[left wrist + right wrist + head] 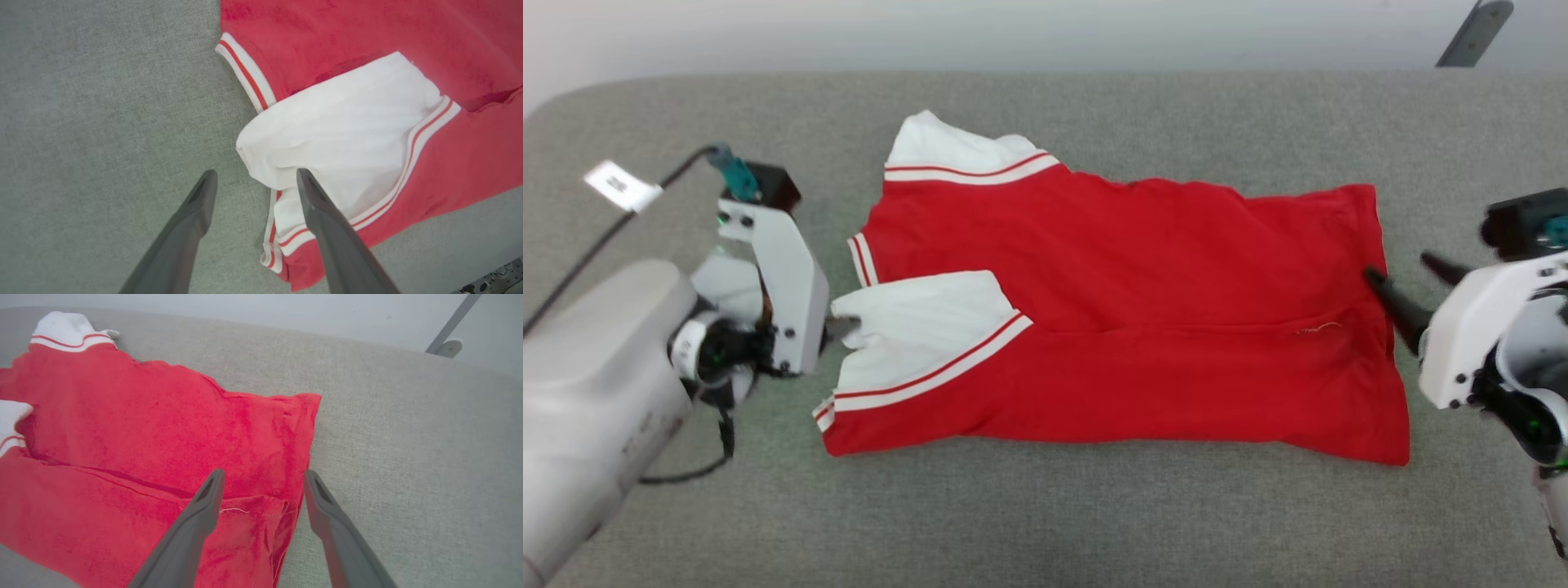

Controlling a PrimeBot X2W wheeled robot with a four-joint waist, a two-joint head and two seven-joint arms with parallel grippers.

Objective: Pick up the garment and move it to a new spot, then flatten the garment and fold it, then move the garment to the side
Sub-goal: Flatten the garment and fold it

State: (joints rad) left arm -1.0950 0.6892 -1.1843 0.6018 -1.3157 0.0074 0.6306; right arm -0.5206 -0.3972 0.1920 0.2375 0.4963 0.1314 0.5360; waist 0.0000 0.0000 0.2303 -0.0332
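A red jersey-style T-shirt [1111, 327] with white short sleeves and red-and-white striped trim is laid flat on a grey woven fabric surface [1045, 514], its near long edge folded over the body; the left gripper [253, 175] is held spread just beside the folded white sleeve [343, 134], nothing pinched; the right gripper [263, 473] is spread across the red hem edge [312, 428], empty.

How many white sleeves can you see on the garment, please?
2: one sleeve folded onto the body beside the left gripper, the other sleeve at the far edge of the garment.
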